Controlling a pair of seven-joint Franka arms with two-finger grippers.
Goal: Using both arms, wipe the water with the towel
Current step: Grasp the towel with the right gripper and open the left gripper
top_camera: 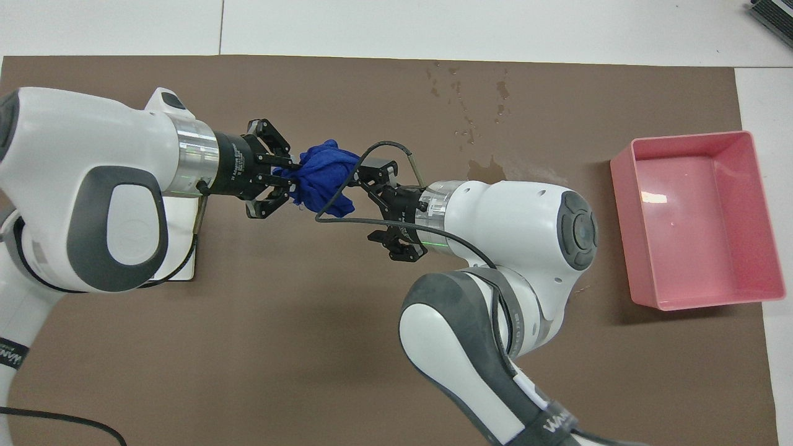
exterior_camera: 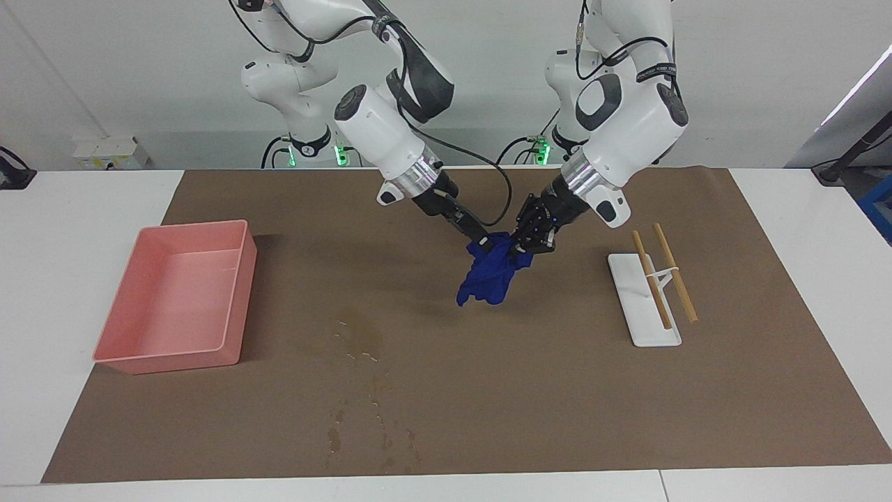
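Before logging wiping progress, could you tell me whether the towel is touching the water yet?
No, the towel hangs above dry mat, apart from the water.

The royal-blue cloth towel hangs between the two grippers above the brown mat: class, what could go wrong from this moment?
1. The royal-blue cloth towel hangs bunched from the left gripper; if that releases before the right gripper at the towel's edge grips firmly, the towel could drop short of the water.
2. The wet blotches of water lie farther from the robots, toward the pink plastic tray; a bunched towel may miss some droplets.
3. The right arm's black cable loops across the towel and might snag.
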